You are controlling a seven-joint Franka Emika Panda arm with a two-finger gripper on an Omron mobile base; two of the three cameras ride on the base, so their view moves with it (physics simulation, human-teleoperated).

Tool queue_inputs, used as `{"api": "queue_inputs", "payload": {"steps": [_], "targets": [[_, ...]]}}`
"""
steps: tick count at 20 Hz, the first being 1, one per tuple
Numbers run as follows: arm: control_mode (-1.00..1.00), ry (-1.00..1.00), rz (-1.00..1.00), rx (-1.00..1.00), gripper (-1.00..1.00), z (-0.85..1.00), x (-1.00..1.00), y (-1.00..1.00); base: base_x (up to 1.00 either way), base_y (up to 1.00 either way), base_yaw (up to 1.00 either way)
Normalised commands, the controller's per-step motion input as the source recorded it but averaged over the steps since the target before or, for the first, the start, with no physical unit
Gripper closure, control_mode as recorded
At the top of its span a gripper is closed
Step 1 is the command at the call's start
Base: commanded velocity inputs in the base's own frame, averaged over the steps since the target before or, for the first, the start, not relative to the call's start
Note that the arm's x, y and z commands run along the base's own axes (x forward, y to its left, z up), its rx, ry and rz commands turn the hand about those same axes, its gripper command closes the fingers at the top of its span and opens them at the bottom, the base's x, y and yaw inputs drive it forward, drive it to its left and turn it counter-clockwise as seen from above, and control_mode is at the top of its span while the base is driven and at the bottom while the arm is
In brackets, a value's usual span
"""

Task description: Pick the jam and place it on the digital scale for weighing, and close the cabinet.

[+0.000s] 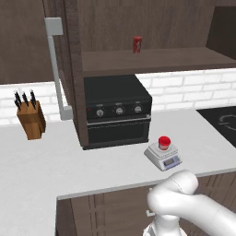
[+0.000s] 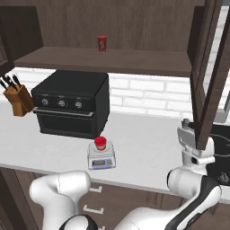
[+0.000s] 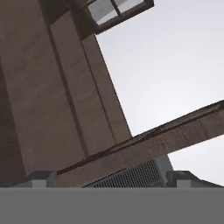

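Observation:
The jam (image 1: 164,142) (image 2: 100,143), a small jar with a red lid, stands upright on the square plate of the light grey digital scale (image 1: 163,157) (image 2: 101,159) on the counter in front of the oven. The cabinet is open: its left door (image 1: 71,69) swings out edge-on with a grey bar handle (image 1: 55,69), and its right door (image 2: 209,67) hangs open at the right. My gripper (image 2: 189,128) (image 3: 111,179) is open, pointing up right by the lower edge of that right door. In the hand view a brown door rail (image 3: 175,135) crosses just above the fingertips.
A slim red can (image 1: 137,44) (image 2: 102,43) stands on the cabinet shelf. A black oven (image 1: 117,110) (image 2: 72,103) sits under it, with a knife block (image 1: 31,117) (image 2: 18,101) to the left. A dark cooktop (image 1: 223,117) lies at the right.

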Motion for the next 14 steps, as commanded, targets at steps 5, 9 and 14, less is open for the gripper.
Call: {"api": "queue_inputs", "payload": {"steps": [5,9,14], "targets": [[-1.00,0.00,-0.20,0.00,-1.00,0.00,0.07,-0.40,0.00,0.00,0.00],[-1.00,0.00,-0.05,0.09,-1.00,0.05,0.00,-0.67,0.00,0.00,0.00],[-1.00,-0.06,0.00,0.09,-1.00,0.08,0.00,-0.28,0.00,0.00,0.00]]}}
